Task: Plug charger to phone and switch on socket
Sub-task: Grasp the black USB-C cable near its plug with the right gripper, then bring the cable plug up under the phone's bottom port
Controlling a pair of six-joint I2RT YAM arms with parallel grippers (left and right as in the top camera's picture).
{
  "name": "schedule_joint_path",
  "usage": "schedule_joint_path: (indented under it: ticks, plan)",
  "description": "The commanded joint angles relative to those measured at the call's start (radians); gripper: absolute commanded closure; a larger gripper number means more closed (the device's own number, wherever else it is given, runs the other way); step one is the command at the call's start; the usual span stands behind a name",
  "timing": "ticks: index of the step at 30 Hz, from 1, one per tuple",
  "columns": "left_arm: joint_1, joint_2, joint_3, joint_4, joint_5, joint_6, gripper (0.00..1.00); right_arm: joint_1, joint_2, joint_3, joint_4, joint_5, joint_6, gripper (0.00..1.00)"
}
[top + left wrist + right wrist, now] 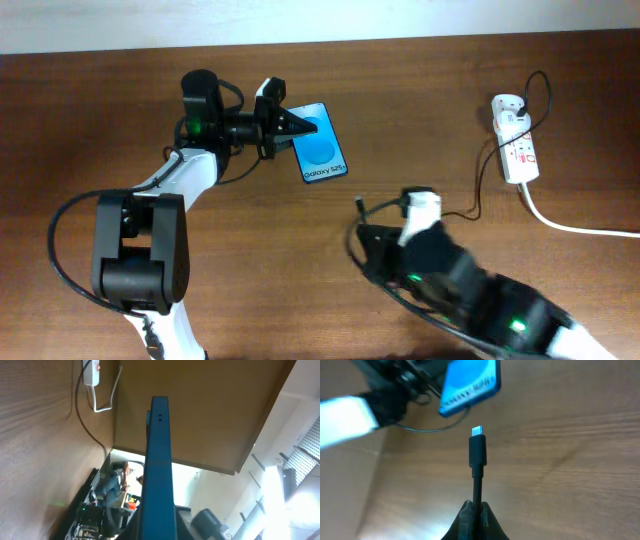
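The phone (322, 149) has a light blue screen with a darker oval and a white text strip. My left gripper (290, 124) is shut on its far end and holds it. In the left wrist view the phone (157, 465) shows edge-on between the fingers. My right gripper (368, 236) is shut on the charger cable just behind its connector tip (477, 449), which points toward the phone (469, 382). The thin black cable (478, 196) runs to the white plug adapter (507, 108) on the socket (518, 150), a white power strip at the right.
The socket's thick white cord (575, 226) trails off to the right edge. The wooden table (120, 130) ends at a pale wall strip along the top. My left arm's black cables loop beside its base at the lower left.
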Motion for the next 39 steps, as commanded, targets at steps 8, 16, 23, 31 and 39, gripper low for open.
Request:
schedule_joint_path:
  ticks: [8, 16, 23, 31, 39]
  plan:
    - [0.005, 0.009, 0.023, 0.066, 0.021, -0.009, 1.0, -0.005, 0.202, -0.008, 0.222, -0.026, -0.056, 0.96]
    - [0.005, 0.009, 0.023, 0.066, 0.021, -0.026, 1.0, -0.008, 0.201, -0.007, 0.224, -0.022, -0.08, 0.96]
    - [0.005, 0.009, 0.023, 0.066, 0.021, -0.047, 1.0, -0.028, 0.201, -0.007, 0.222, -0.037, -0.077, 0.96]
    - [0.005, 0.009, 0.023, 0.066, 0.021, -0.047, 1.0, -0.059, 0.201, -0.007, 0.217, -0.046, -0.078, 0.96]
    - [0.005, 0.009, 0.023, 0.066, 0.021, -0.047, 1.0, -0.058, 0.201, -0.007, 0.221, -0.087, -0.108, 0.96]
